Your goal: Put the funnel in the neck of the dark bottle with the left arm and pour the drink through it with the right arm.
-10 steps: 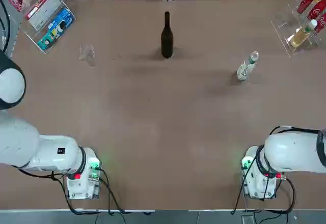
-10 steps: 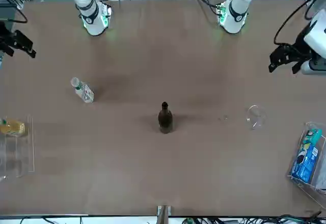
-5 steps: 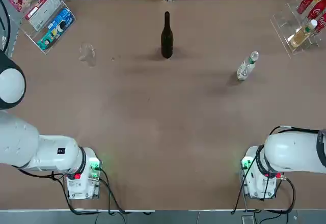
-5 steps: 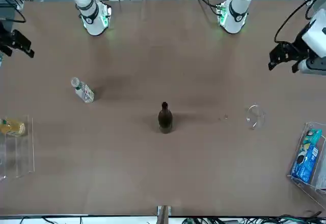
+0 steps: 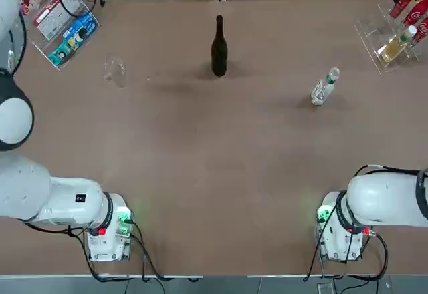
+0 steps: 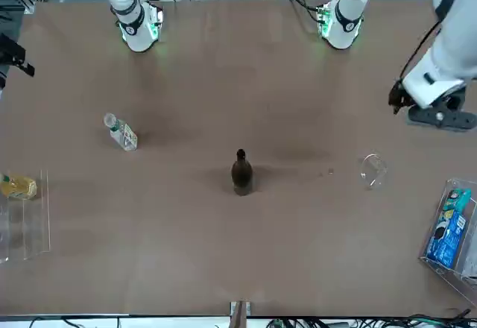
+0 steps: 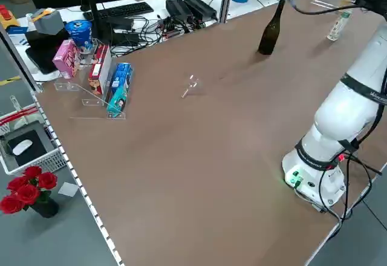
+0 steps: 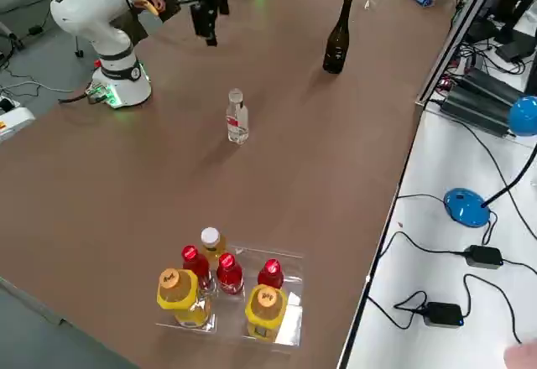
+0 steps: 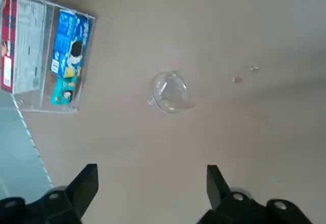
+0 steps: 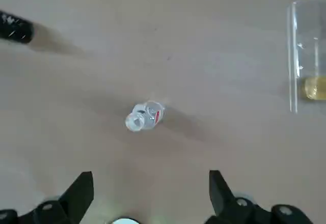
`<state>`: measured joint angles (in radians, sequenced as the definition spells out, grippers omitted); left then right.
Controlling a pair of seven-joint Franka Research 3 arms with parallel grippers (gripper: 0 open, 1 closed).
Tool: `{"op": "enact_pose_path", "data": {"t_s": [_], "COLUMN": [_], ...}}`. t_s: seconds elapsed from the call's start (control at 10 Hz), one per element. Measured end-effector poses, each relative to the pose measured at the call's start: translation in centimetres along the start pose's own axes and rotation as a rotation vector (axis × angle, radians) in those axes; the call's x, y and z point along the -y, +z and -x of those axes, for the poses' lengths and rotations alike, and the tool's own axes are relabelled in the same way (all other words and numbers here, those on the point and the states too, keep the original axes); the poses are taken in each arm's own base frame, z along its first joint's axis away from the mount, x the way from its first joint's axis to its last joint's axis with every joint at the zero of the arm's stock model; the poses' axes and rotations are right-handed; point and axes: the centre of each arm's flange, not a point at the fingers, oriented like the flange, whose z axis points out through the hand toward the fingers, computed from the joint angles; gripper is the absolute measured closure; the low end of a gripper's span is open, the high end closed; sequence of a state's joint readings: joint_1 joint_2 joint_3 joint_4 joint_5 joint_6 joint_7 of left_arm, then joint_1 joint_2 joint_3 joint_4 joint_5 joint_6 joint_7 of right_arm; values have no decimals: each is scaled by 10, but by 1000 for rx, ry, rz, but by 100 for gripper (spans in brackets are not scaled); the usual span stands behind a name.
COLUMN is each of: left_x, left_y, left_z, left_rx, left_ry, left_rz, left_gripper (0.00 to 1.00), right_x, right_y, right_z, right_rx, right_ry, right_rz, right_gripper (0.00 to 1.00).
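Even overhead light, soft shadows

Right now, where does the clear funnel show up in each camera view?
Top: funnel, far left.
Front: right of the dark bottle, at.
Left side: centre.
Right side: too small to tell.
Left wrist: centre.
Right wrist: not in it.
Shared landmark: the dark bottle.

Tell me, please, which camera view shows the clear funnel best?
The left wrist view: the funnel sits mid-picture on the table, its round rim plain. The front view and left side view give small glints, the top view only a faint smudge.
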<state>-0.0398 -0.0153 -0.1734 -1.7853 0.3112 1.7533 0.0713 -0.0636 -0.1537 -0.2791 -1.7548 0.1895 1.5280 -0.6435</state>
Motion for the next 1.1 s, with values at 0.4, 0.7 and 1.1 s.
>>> {"op": "enact_pose_path", "data": {"t_s": [0.4,0.7,1.1], "left_x": [-21,-27,-11], "left_y": [110,184,262], "left_z": [14,-19,-37], "left_rx": [-37,-4,7], "left_ry": [-13,-80,-162], "left_rz": [-47,-111,-91], "left_gripper": [4,4,4], "right_x": [-71,-107,-141], "right_y": [34,83,177], "right_z": [54,81,78], "right_rx": [-127,-284,-435], "right_ry": [-335,-638,-867], "right_rz": [-128,-166,-275], "right_gripper": [0,0,0]}}
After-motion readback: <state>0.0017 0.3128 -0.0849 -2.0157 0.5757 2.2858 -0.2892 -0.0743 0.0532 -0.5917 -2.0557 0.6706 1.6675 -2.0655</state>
